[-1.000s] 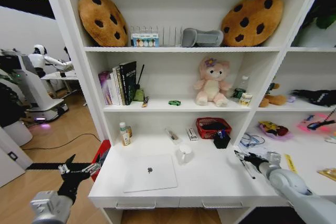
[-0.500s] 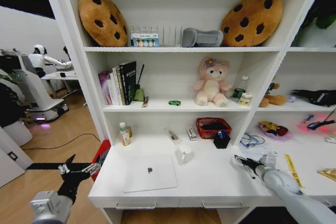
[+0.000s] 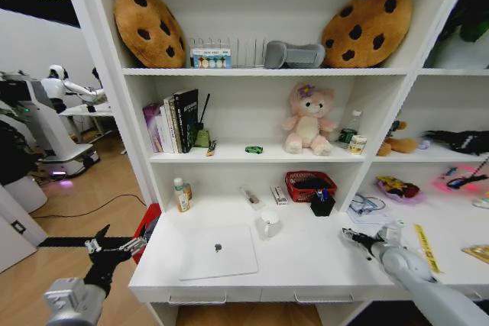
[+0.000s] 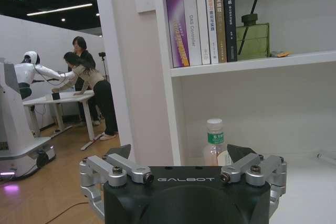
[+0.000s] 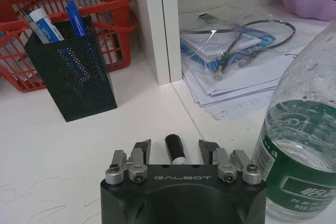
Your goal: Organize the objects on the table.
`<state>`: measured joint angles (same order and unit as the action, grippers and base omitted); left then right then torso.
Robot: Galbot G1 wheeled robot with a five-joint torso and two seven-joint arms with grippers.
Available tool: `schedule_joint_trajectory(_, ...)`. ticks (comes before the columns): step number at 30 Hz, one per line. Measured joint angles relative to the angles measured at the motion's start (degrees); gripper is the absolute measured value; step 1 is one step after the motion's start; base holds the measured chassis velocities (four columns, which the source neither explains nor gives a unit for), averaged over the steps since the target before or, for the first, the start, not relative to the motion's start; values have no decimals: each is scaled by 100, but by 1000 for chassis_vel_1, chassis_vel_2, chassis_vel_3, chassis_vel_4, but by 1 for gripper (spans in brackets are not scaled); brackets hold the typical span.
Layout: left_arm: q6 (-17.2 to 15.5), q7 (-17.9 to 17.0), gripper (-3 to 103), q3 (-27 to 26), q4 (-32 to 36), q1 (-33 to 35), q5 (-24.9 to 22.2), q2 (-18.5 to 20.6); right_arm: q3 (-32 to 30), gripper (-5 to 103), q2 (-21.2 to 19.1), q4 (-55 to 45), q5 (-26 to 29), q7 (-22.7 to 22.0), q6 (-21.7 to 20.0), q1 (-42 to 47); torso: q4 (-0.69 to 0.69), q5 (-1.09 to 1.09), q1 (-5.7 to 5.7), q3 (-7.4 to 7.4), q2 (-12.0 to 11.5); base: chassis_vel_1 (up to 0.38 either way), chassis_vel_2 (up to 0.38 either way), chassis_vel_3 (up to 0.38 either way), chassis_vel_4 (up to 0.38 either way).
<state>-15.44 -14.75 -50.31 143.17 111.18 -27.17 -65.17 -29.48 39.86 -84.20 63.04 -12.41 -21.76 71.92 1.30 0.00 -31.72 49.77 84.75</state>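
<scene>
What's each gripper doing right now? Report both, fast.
Left gripper: open, holding nothing, off the desk's left end.
Right gripper: open, fingers either side of a black pen on the desk.

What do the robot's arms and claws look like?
Both arms are smooth light-grey tubes. The left gripper and right gripper each have a black block body with "GALBOT" in pale letters, silver metal linkages with screws, and dark pointed fingertips.

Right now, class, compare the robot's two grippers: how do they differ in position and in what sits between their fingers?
The left gripper hangs off the table's left end, over the wooden floor; the right gripper is low over the tabletop on the right. The left gripper's fingers have nothing between them, while a black-and-white pen lies between the right gripper's fingers. Both are open.
</scene>
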Motion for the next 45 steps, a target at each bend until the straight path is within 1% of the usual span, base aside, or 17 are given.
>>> schedule_joint_trajectory(1, 0, 0, 100, 0, 0, 0, 0, 0, 0, 56, 0, 0, 0, 0, 0, 0, 0, 0, 0, 0, 0, 0, 0, 0, 0)
schedule_joint_trajectory(3, 0, 0, 100, 0, 0, 0, 0, 0, 5, 44, -4, 6, -2, 17, -1, 3, 0, 0, 0, 0, 0, 0, 0, 0, 0)
schedule_joint_trajectory(4, 0, 0, 100, 0, 0, 0, 0, 0, 5, 44, -4, 6, -2, 17, -1, 3, 0, 0, 0, 0, 0, 0, 0, 0, 0)
schedule_joint_trajectory(6, 0, 0, 100, 0, 0, 0, 0, 0, 18, 34, 9, 23, -60, 31, 10, 13, 0, -2, 0, 0, 0, 0, 0, 0, 0)
schedule_joint_trajectory(12, 0, 0, 100, 0, 0, 0, 0, 0, 30, 13, 38, 31, -57, 29, 35, -32, 1, 0, 0, 0, 0, 0, 0, 0, 0)
schedule_joint_trajectory(18, 0, 0, 100, 0, 0, 0, 0, 0, 30, 12, 31, 14, -24, 24, 41, -94, 0, 1, 0, 0, 0, 0, 0, 0, 0)
schedule_joint_trajectory(22, 0, 0, 100, 0, 0, 0, 0, 0, -1, 12, -16, -167, 160, 295, 108, -83, 1, -1, 0, 0, 0, 0, 0, 0, 0)
schedule_joint_trajectory(25, 0, 0, 100, 0, 0, 0, 0, 0, 35, 12, 2, -348, 142, 808, 589, -206, 1, 0, 1, 0, 0, 0, 0, 0, 0)
schedule_joint_trajectory(28, 0, 0, 100, 0, 0, 0, 0, 0, 54, 12, 17, -527, 171, 885, 760, -316, 0, 0, 0, 0, 0, 0, 0, 0, 0)
schedule_joint_trajectory(31, 0, 0, 100, 0, 0, 0, 0, 0, 80, 12, 15, -740, 302, 784, 902, -427, 0, -1, 0, 0, 0, 0, 0, 0, 0)
schedule_joint_trajectory(32, 0, 0, 100, 0, 0, 0, 0, 0, 127, 12, 15, -763, 254, 740, 1092, -553, 0, -1, 0, 0, 0, 0, 0, 0, 0)
schedule_joint_trajectory(33, 0, 0, 100, 0, 0, 0, 0, 0, 336, 12, 69, -506, -124, 719, 1596, -942, 0, -3, 1, 0, 0, 0, 0, 0, 0)
schedule_joint_trajectory(34, 0, 0, 100, 0, 1, 0, 0, 0, 512, 12, 120, -260, -363, 691, 1886, -1185, 0, -1, 1, 0, 0, 0, 0, 0, 0)
schedule_joint_trajectory(35, 0, 0, 100, 0, 1, 0, 0, 0, 512, 12, 120, -260, -363, 691, 1886, -1185, 0, -1, 1, 0, 0, 0, 0, 0, 0)
schedule_joint_trajectory(37, 0, 0, 100, 0, 0, 0, 0, 0, 857, 12, 198, 160, -607, 617, 2395, -1603, 0, 2, 0, 1, 0, 0, 0, 0, 0)
schedule_joint_trajectory(40, 0, 0, 100, 0, 0, 0, 0, 0, 1213, 12, 276, 614, -773, 605, 2860, -2021, 0, 0, 0, 1, -1, 0, 0, 0, 0)
schedule_joint_trajectory(45, 0, 0, 100, 0, 0, 0, 0, 0, 1525, 12, 396, 986, -898, 605, 3146, -2392, 0, 0, 0, 1, 0, 0, 0, 0, 0)
